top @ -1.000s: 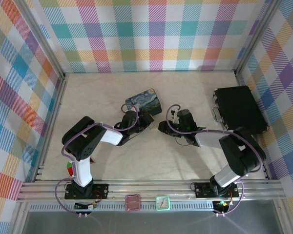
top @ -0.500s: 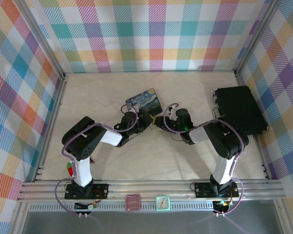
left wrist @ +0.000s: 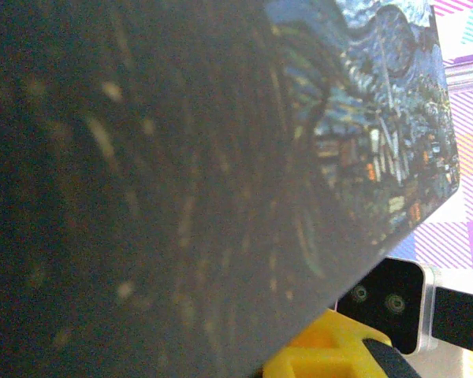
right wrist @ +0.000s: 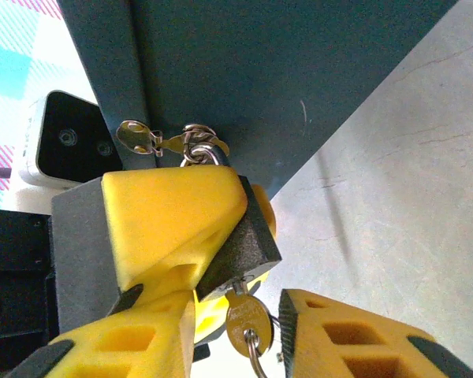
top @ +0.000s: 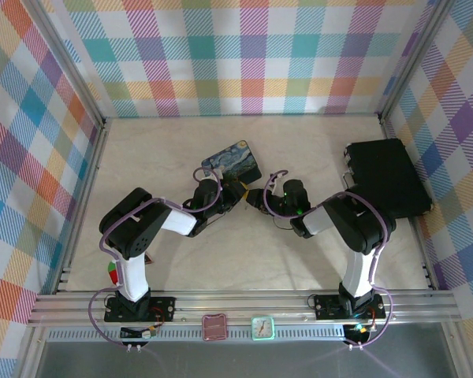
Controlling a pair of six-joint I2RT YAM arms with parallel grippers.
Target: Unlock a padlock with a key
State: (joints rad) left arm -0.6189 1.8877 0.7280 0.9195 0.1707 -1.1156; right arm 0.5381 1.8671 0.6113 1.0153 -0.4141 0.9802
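The right gripper point(right wrist: 238, 319) sets its yellow fingers narrowly either side of the small silvery metal key point(right wrist: 250, 324); whether they pinch it, I cannot tell. The key sits in the dark grey metal padlock point(right wrist: 252, 248), clamped by the left gripper point(right wrist: 235, 236) beside the blue starry-night painted tin point(right wrist: 260, 71)

Blue painted tin point(top: 233, 161) mid-table; black case point(top: 386, 177) (closed) far right.

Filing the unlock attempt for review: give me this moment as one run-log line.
left claw: shut on padlock | key: seated in padlock keyhole | right claw: straddling key, grip unclear
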